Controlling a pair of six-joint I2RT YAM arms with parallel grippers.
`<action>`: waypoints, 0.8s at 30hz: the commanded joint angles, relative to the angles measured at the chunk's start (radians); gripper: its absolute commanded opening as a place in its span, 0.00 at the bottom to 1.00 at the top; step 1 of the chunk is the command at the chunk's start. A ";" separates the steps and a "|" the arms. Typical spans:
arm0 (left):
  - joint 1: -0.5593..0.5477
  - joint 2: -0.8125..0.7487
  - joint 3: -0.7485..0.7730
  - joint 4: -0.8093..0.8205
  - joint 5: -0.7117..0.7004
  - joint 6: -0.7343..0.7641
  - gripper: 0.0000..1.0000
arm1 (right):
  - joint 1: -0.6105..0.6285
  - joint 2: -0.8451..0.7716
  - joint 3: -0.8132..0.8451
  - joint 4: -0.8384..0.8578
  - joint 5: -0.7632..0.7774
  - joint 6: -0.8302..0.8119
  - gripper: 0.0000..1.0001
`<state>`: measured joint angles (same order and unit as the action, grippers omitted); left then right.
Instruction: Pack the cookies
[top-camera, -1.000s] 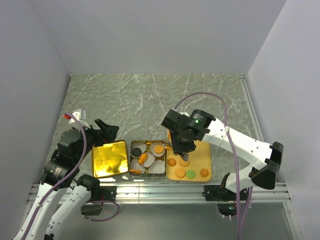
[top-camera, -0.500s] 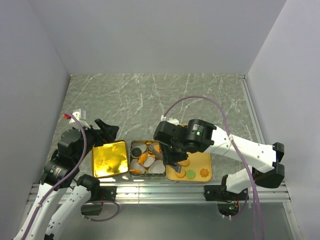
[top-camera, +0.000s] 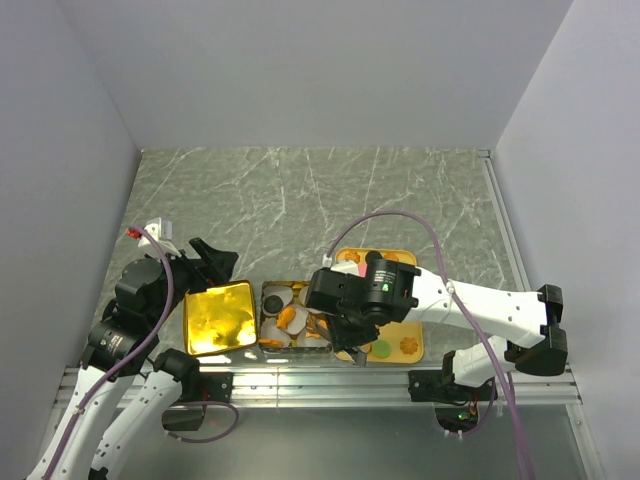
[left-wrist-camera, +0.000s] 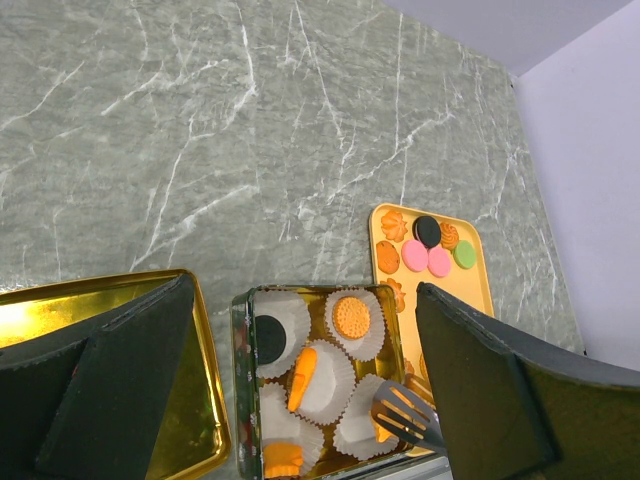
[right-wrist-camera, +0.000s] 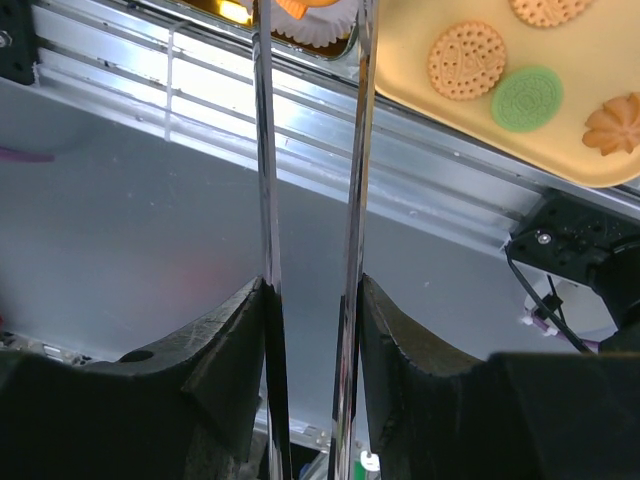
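My right gripper is shut on metal tongs. The tong tips pinch an orange cookie over the near right paper cup of the open tin. The tin's cups hold a black cookie, a round orange cookie and other orange ones. More cookies lie on the yellow tray: pink, green, golden-brown. My left gripper is open and empty, above the gold lid's far edge.
The tin's gold lid lies left of the tin. An aluminium rail runs along the table's near edge. Grey walls enclose the marble table on three sides.
My right gripper has moved left and nearer, from over the yellow tray to over the tin's near right cup, carrying the tongs. The left arm has not moved.
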<state>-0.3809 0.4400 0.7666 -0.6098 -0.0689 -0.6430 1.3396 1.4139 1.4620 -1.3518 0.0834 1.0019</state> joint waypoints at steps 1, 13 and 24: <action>-0.001 -0.009 -0.001 0.028 -0.005 0.002 0.99 | 0.009 -0.044 -0.008 -0.021 0.021 0.029 0.38; -0.001 -0.011 -0.003 0.025 -0.009 -0.001 0.99 | 0.010 -0.032 -0.029 0.005 0.024 0.014 0.50; -0.001 -0.009 -0.003 0.024 -0.012 -0.003 0.99 | 0.009 -0.021 -0.023 0.006 0.033 0.007 0.57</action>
<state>-0.3809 0.4400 0.7666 -0.6098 -0.0692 -0.6437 1.3430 1.4048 1.4376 -1.3418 0.0856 1.0042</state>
